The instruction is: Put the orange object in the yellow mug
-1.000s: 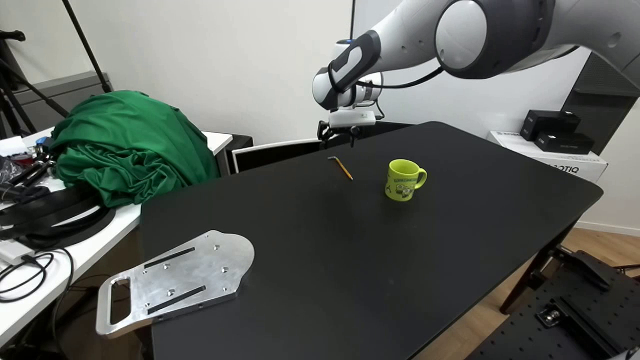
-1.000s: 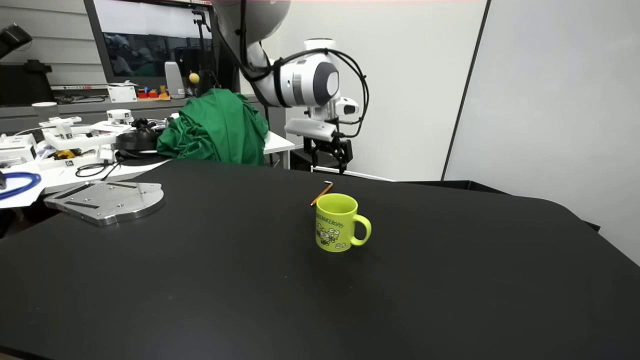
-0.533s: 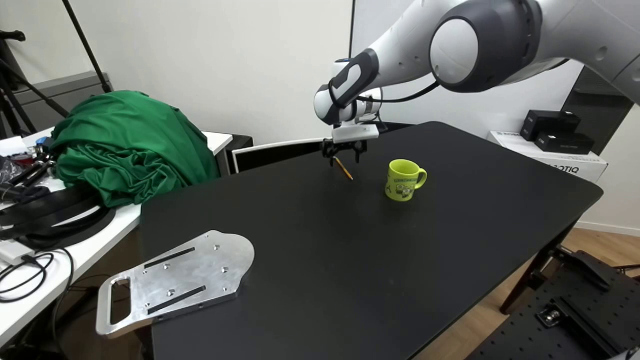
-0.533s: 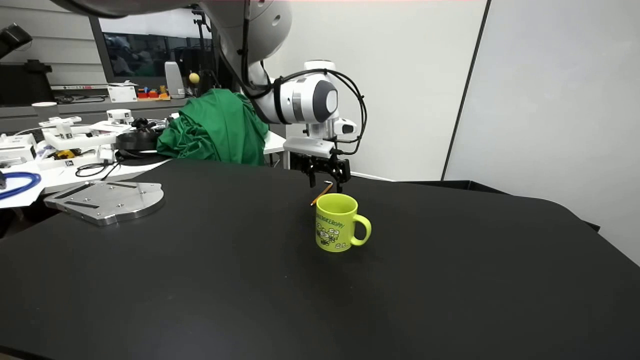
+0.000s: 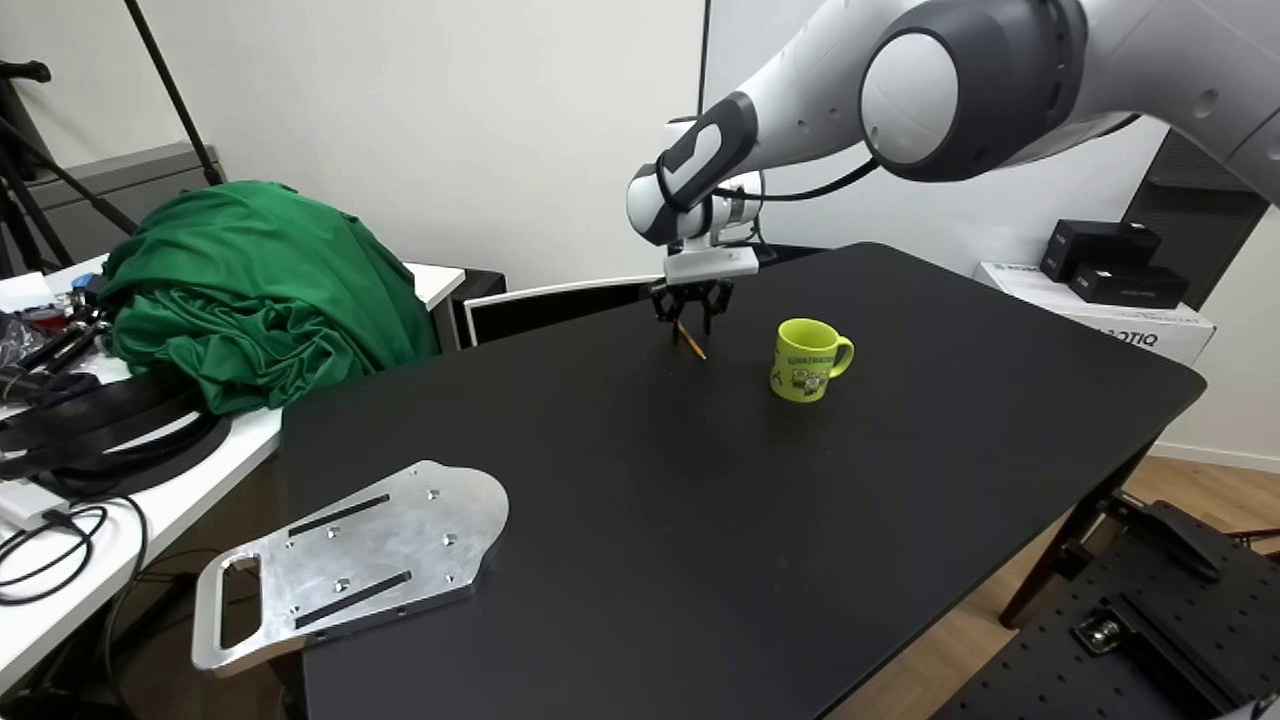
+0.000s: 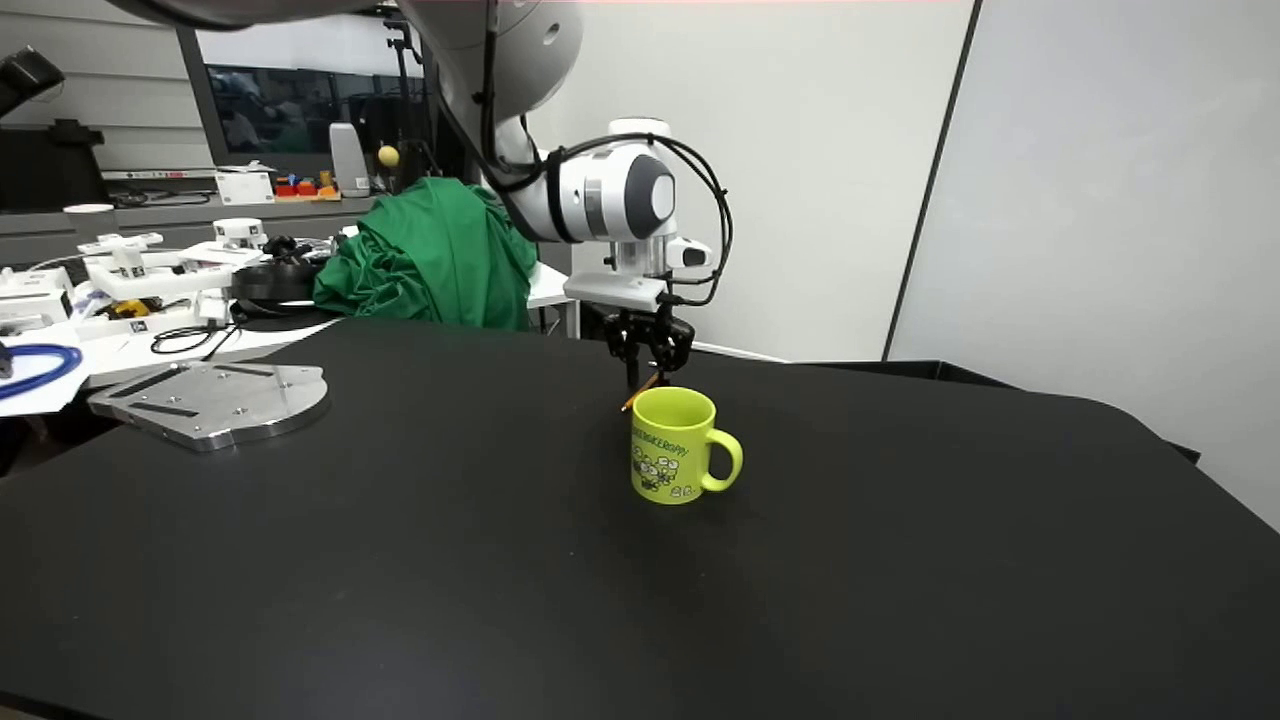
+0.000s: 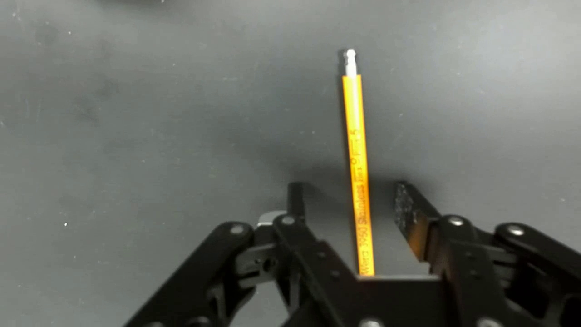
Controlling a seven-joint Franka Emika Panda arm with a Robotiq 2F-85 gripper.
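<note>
The orange stick, with a silver bent end, lies flat on the black table in both exterior views (image 5: pixel 693 346) (image 6: pixel 637 398). In the wrist view it (image 7: pixel 356 150) runs lengthwise between the fingers, with printed lettering along it. My gripper (image 7: pixel 348 187) is partly open and straddles the stick, a gap on each side. Its fingertips are low, near the table surface, in both exterior views (image 5: pixel 691 332) (image 6: pixel 648 385). The stick's lower end in the wrist view is hidden by the gripper body. The yellow mug stands upright beside the stick in both exterior views (image 5: pixel 800 375) (image 6: pixel 662 455), out of the wrist view.
A flat metal plate (image 5: pixel 390 540) lies at the table's edge, also in an exterior view (image 6: pixel 230 395). A green cloth heap (image 5: pixel 260 290) sits on a cluttered white side table. The black table's edge (image 5: pixel 560 325) and a wall are close behind the gripper.
The gripper has come down to the table around the stick. In the last half second its fingers have drawn closer together. Stick and mug have not moved.
</note>
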